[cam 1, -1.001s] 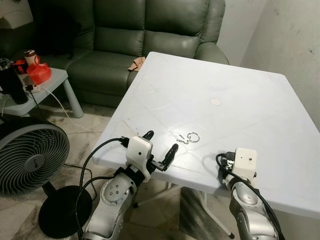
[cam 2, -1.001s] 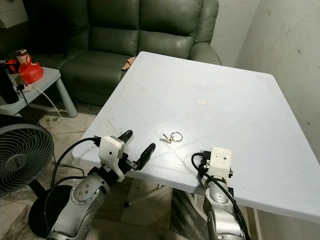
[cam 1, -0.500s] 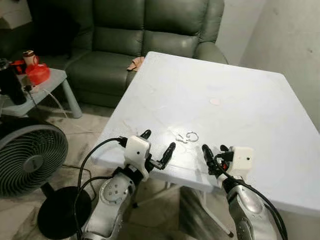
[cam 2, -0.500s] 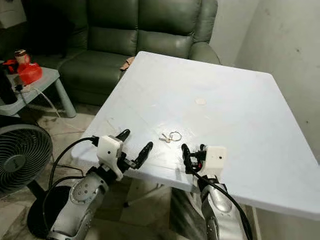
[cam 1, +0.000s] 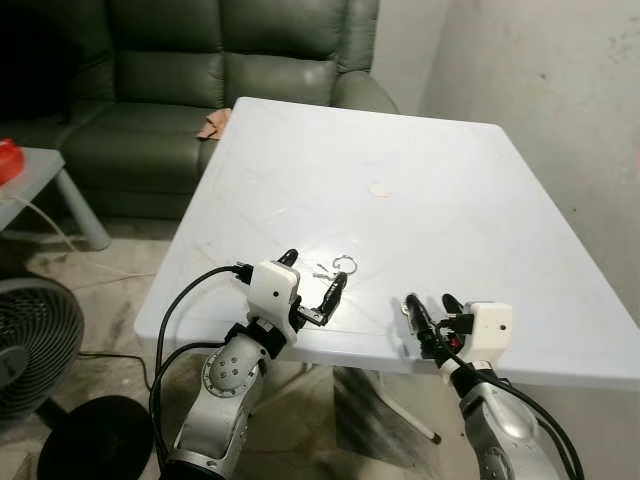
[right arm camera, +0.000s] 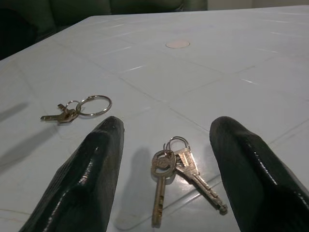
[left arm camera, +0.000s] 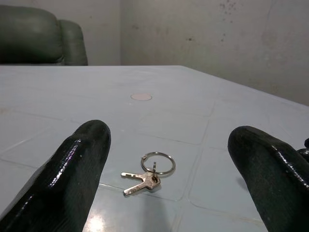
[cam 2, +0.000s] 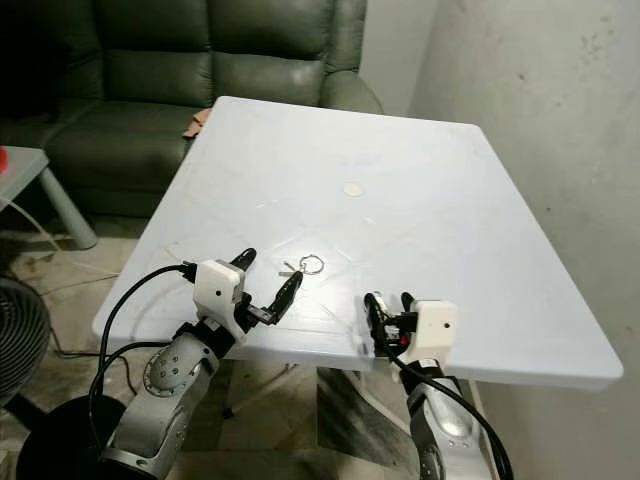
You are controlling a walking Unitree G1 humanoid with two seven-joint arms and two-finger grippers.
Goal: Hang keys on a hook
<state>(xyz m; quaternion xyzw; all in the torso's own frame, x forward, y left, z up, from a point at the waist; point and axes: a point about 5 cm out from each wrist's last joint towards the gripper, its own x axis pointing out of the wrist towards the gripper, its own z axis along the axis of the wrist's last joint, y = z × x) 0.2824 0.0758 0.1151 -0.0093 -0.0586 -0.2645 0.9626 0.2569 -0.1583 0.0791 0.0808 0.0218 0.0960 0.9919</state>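
Nothing was hung: both gripper fingers (left gripper [cam 1: 312, 283], right gripper [cam 2: 386, 318]) were spread wide, keys [right arm camera: 176, 169] left on the table [cam 1: 450, 190].

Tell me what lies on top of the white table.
On the white table lie a key ring with small keys, a second bunch of keys between the right gripper's open fingers, and a small round disc. No hook appears on it.

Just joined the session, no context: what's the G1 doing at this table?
It is going for keys on the white table. The left gripper, open, sits low at the near edge, pointed at a key ring just ahead. The right gripper, also open, brackets a second key bunch lying flat between its fingers. Nothing is picked up yet.
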